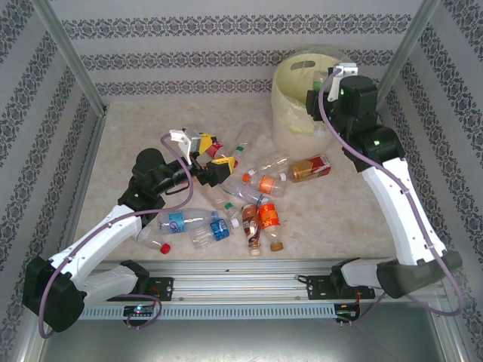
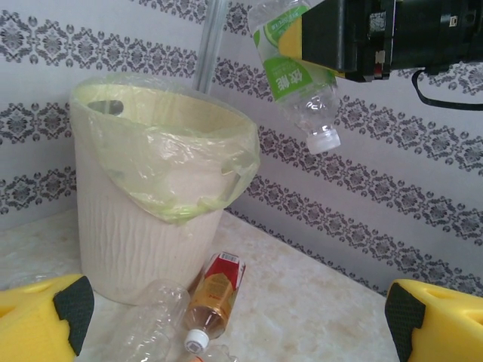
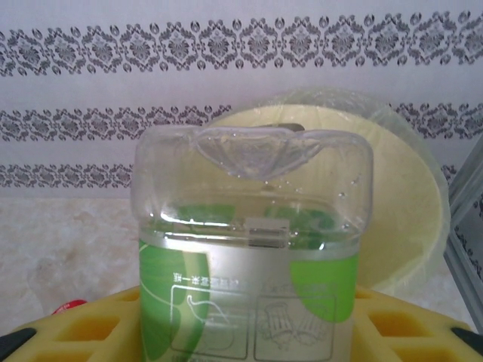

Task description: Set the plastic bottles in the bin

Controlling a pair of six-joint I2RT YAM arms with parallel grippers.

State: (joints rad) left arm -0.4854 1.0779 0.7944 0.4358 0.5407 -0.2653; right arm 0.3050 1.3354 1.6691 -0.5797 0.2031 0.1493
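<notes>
Bottles of small clear plastic (image 1: 249, 200) lie scattered on their sides in a loose heap on the pale marbled tabletop (image 1: 339, 219), well in front of the bin. Among them are a blue-labelled bottle (image 1: 192, 223), an orange-labelled bottle (image 1: 269, 219) and a red-labelled bottle with amber liquid (image 1: 309, 168), which lies nearest the bin's base.

One more, a clear bottle with a green label and white cap (image 2: 300, 79), is up off the table. It hangs tilted, cap downward, clamped across its body by the right gripper (image 3: 249, 338). That gripper's yellow fingers (image 3: 83, 332) press its sides from both flanks, with the bottle's square base pointing toward the wrist camera. In the top view this bottle sits at the right side of the bin's rim. Whether it is squarely over the opening cannot be told.

The tall round pale-yellow plastic bin (image 1: 290, 102) stands upright at the far right of the table against the patterned wall (image 1: 226, 45). It has a handle slot near its rim and a clear liner (image 2: 189, 166) folded over the edge.

The left gripper (image 1: 212, 151) hovers high over the far edge of the heap, its yellow fingers (image 2: 38, 317) spread wide with nothing between them.
</notes>
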